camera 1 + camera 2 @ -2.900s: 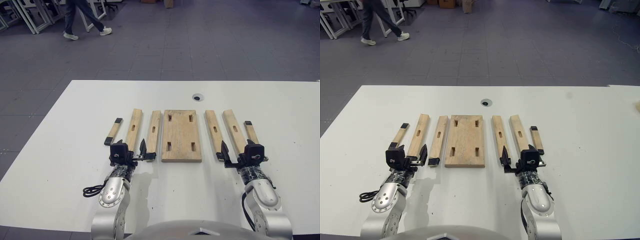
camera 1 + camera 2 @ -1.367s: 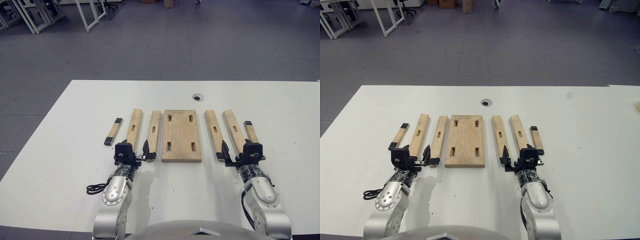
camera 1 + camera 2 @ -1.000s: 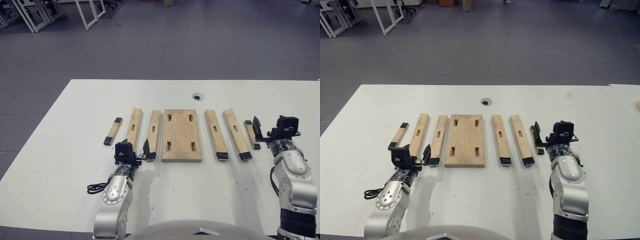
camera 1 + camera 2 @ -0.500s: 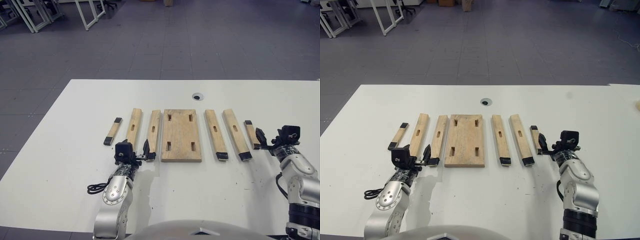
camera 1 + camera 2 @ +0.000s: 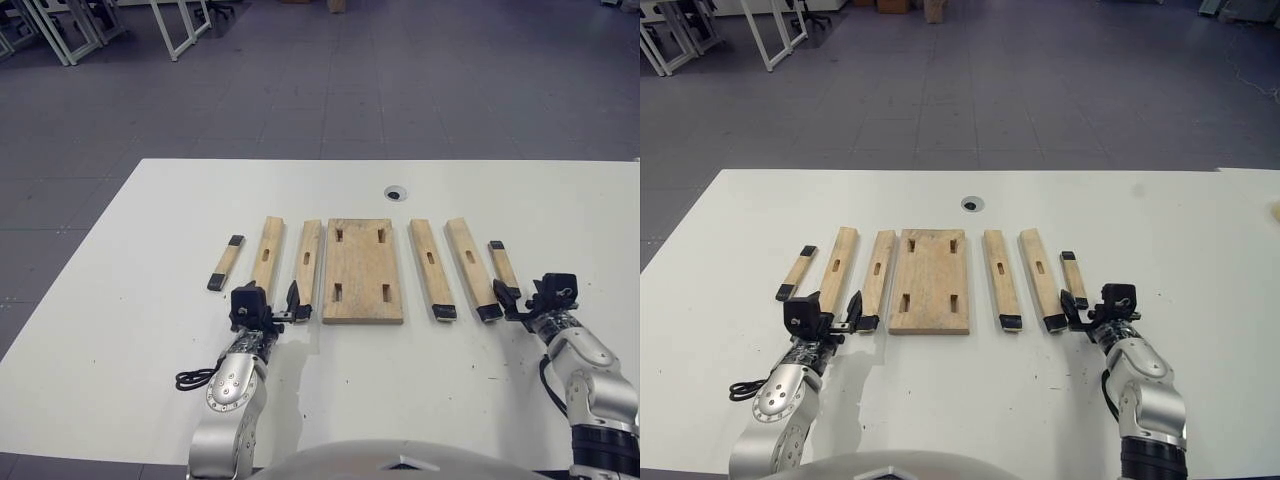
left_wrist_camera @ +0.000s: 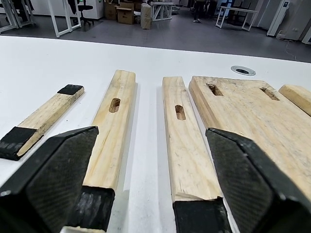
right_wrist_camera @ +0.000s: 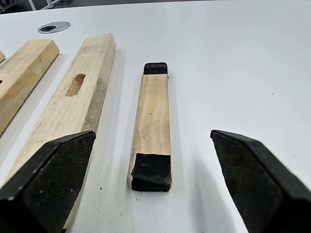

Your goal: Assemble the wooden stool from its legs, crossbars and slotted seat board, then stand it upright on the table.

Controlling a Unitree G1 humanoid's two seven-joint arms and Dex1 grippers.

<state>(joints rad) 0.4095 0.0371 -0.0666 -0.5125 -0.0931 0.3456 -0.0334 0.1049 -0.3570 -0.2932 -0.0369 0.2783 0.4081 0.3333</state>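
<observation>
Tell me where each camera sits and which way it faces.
Left eye view: on the head, looking forward and down at the white table, pale slotted wooden seat board, left gripper and right gripper.
Right eye view: beside it, same scene.
Left wrist view: low on that wrist, facing slotted wooden legs, its open gripper framing them.
Right wrist view: likewise, facing a short black-tipped wooden crossbar, gripper open.

Seat board point(image 5: 363, 270) & legs point(image 5: 430, 268): bare rough-grained wood, matt blk ends on legs only; table point(image 5: 150, 300) smooth white.
</observation>
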